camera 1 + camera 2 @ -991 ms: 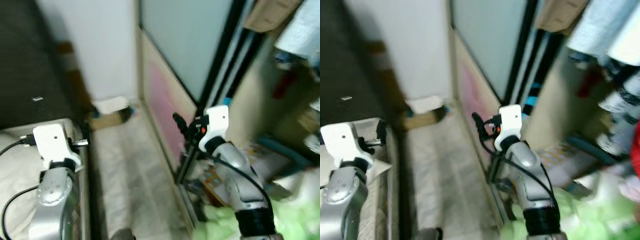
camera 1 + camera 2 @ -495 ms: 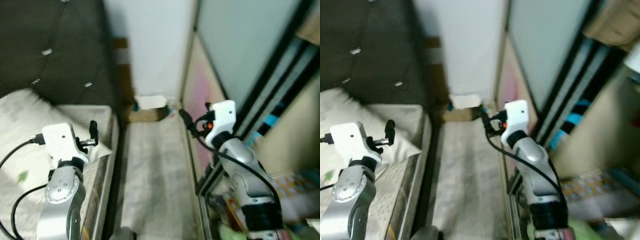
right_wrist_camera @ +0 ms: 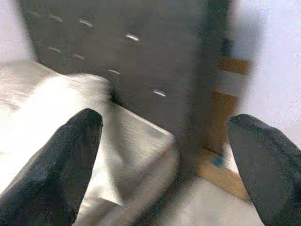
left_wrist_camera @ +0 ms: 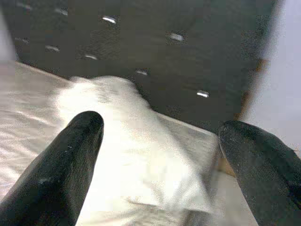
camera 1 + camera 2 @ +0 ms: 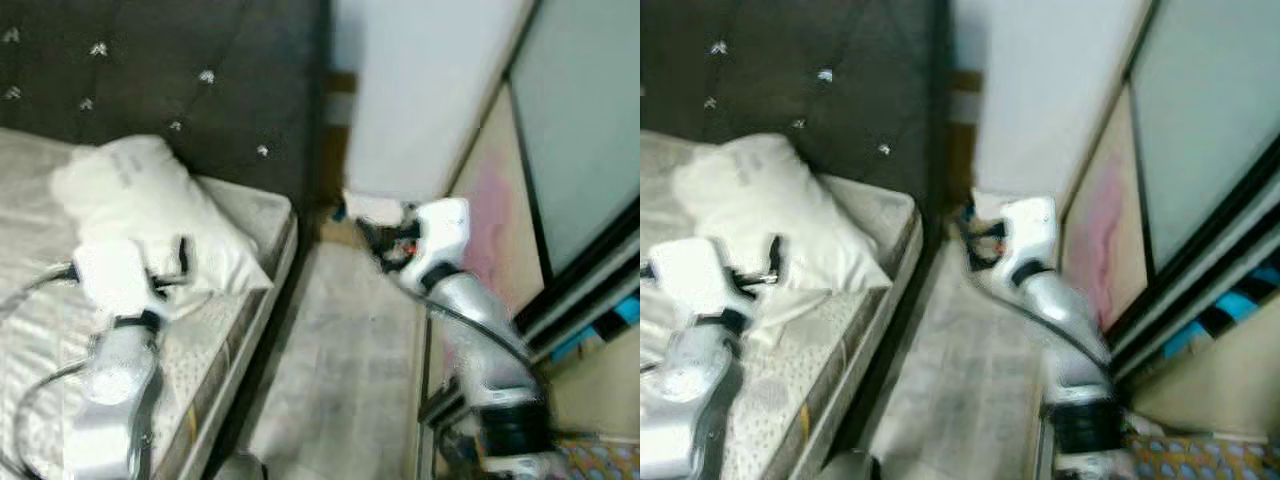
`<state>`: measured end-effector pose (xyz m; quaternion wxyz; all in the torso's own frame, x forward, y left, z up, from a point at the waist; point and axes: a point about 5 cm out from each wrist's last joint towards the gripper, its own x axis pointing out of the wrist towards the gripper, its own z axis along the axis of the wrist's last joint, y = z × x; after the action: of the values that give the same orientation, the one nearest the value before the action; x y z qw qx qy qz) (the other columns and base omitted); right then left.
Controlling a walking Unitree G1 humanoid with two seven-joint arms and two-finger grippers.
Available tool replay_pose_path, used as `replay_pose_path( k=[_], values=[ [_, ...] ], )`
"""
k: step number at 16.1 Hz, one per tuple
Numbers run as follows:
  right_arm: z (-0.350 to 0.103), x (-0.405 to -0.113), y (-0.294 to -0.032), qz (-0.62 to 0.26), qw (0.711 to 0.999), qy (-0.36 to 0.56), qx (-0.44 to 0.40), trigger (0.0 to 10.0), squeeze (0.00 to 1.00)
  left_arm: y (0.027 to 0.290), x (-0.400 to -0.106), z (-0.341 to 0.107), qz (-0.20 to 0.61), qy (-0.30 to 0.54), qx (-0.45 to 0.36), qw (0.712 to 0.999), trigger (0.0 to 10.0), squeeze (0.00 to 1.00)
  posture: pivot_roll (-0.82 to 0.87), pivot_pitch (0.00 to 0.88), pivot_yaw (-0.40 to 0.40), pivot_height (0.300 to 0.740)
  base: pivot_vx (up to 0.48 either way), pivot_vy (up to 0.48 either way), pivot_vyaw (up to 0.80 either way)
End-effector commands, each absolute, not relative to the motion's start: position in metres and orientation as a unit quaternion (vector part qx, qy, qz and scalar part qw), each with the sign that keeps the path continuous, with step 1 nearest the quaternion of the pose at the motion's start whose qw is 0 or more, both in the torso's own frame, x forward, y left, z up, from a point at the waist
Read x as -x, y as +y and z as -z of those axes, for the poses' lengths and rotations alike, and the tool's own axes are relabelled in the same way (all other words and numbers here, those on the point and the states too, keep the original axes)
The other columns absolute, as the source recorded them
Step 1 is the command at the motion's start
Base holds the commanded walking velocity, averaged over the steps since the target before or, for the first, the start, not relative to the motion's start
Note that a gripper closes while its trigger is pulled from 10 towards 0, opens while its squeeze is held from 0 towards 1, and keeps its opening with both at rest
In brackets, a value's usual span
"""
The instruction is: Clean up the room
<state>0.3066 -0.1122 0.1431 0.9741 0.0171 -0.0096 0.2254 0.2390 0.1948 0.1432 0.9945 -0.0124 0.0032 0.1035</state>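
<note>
Both claws, left (image 4: 160, 160) and right (image 3: 160, 160), gape empty facing the pillow (image 5: 150, 215) at ten o'clock; next, probably approach the bed (image 5: 230, 330).

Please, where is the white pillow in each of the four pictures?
Left eye view: pillow upper left, on the bed.
Right eye view: pillow left of centre.
Left wrist view: centre, between the fingers.
Right wrist view: lower left.
Shared landmark: dark tufted headboard behind it.
</note>
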Motion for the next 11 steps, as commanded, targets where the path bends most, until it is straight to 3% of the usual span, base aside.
replay_pose_path(
  k=[1,11],
  values=[
    [-0.1451,-0.3086,-0.1198,-0.22,0.975,-0.015,-0.01,10.0,0.0,0.1872,-0.2418,-0.1477,-0.084,-0.008,0.016,0.996,10.0,0.0,0.06,0.0,-0.065,0.74,0.0,0.0,0.8],
    [-0.1473,-0.313,-0.1173,-0.226,0.974,-0.024,-0.011,10.0,0.0,0.1867,-0.2455,-0.1532,-0.064,-0.033,0.031,0.997,10.0,0.0,0.06,0.0,-0.057,0.74,0.0,0.0,0.8]
  ],
)
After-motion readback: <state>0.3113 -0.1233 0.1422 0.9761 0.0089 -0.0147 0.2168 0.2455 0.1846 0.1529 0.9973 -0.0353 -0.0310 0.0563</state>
